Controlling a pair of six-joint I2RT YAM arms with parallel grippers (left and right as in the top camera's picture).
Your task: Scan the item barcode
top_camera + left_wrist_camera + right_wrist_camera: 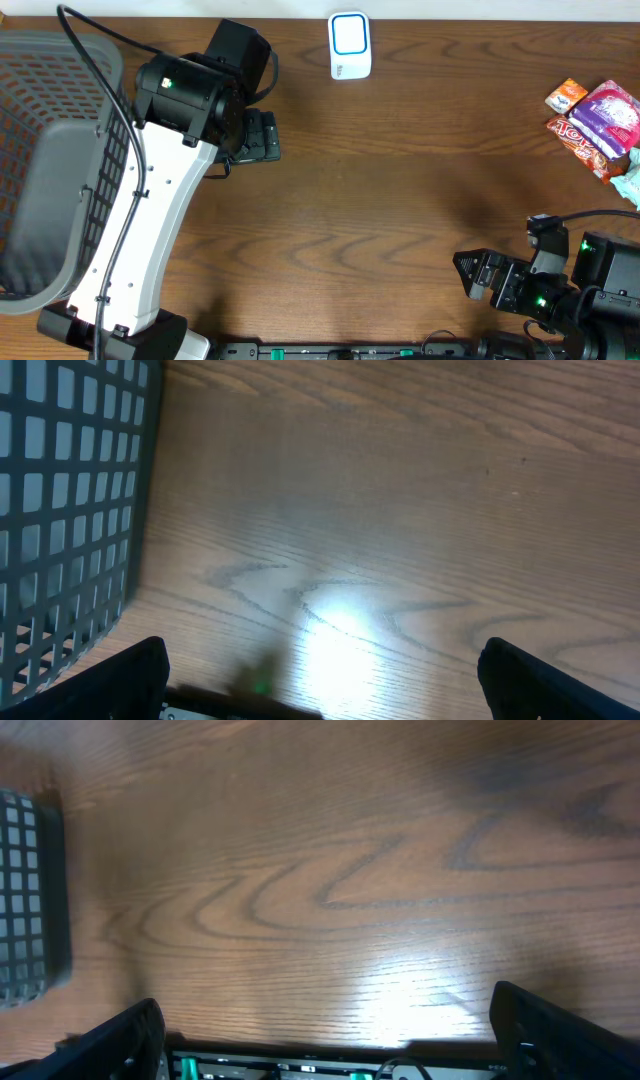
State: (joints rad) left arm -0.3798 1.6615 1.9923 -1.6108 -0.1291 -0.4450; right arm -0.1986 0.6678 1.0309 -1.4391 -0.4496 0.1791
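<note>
- The snack packets point(598, 118) lie heaped well apart from the right gripper point(470, 276), farther out and to its right; their print is too small to read.
- The white, blue-rimmed scanner point(350, 45) shows no legible label. It lies beyond the left gripper point(268, 136), to its right, long axis pointing away from the robot.
- Both grippers are spread wide and hold nothing.
- The grey basket point(40, 90) stands to the left gripper's left.

Packets point(600, 120) purple and orange, basket point(50, 80) grey (latticed).
</note>
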